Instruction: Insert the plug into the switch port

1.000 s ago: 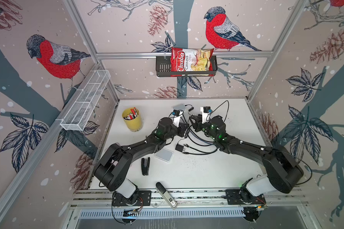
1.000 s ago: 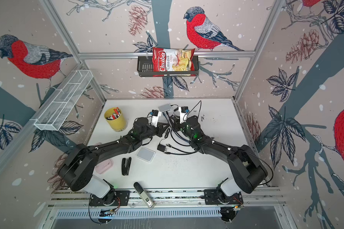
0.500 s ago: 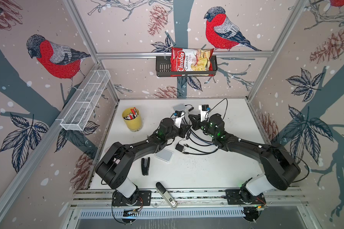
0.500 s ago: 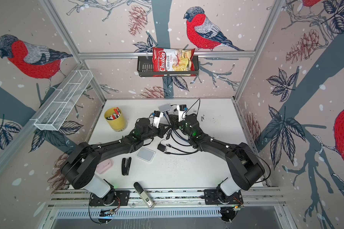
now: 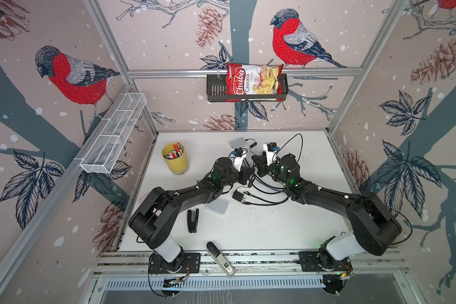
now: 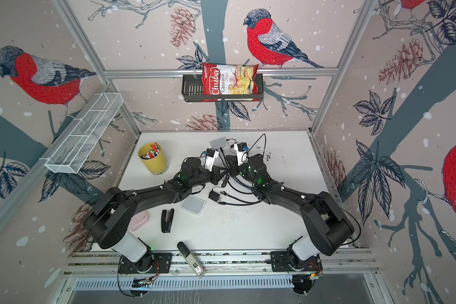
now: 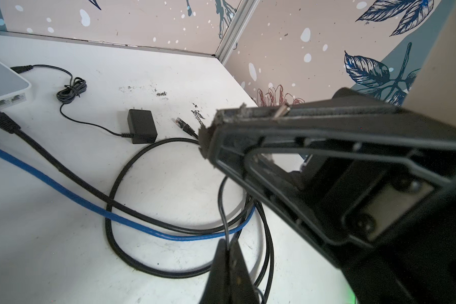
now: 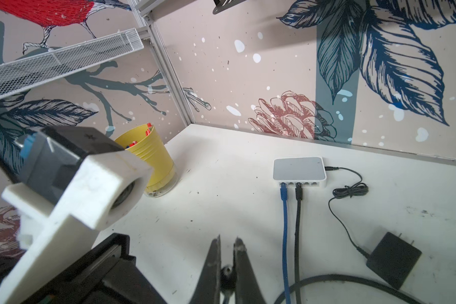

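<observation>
Here, scuffed white table [image 5: 274, 226], bird-patterned walls [image 5: 169, 39], left tool [image 7: 228, 244] clamped on black cable [image 7: 223, 210], right tool [image 8: 227, 240] likewise.

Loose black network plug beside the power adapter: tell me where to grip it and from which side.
Probably best to take the loose plug by its black boot, just behind the clear tip, coming straight down with the jaws across its narrow flanks. It lies flat on the table, so only its top and flanks are free. The power adapter lies beside it but apart, leaving room.
</observation>
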You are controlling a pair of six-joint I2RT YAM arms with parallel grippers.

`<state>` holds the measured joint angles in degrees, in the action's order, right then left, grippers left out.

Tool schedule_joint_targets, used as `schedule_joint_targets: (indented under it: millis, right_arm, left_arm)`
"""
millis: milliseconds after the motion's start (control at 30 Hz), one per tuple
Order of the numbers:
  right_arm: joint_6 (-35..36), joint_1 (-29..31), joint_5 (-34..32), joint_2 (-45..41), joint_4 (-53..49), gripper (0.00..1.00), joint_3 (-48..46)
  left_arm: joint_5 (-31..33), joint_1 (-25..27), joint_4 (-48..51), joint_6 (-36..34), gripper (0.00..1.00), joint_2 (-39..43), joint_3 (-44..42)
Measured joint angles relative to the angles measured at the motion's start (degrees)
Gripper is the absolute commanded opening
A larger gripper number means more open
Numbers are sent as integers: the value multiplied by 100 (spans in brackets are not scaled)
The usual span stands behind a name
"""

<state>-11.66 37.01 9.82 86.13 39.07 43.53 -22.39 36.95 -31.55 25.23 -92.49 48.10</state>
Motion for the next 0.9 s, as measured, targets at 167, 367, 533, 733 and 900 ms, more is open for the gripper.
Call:
schedule_joint_targets:
  millis: [167, 367, 533, 733, 900]
  right_arm:
    - [98, -225, 214, -280, -74, 25, -243]
    - [81, -422, 251, -601, -186, 32, -389]
    - [-31, -424, 334, -581, -227, 37, -426]
    - [-240, -358, 509, -476, -109, 43, -487]
    - [-411, -184, 562, -286, 111, 37, -490]
  left_arm:
    - [94, -2, 2, -22, 0, 44, -4]
    - [142, -2, -37, -66, 0, 48, -7]
    - [144, -2, -61, -83, 0, 48, -7]
    - [149, -2, -101, -81, 0, 57, -7]
    - [140, -2, -225, -59, 0, 59, -7]
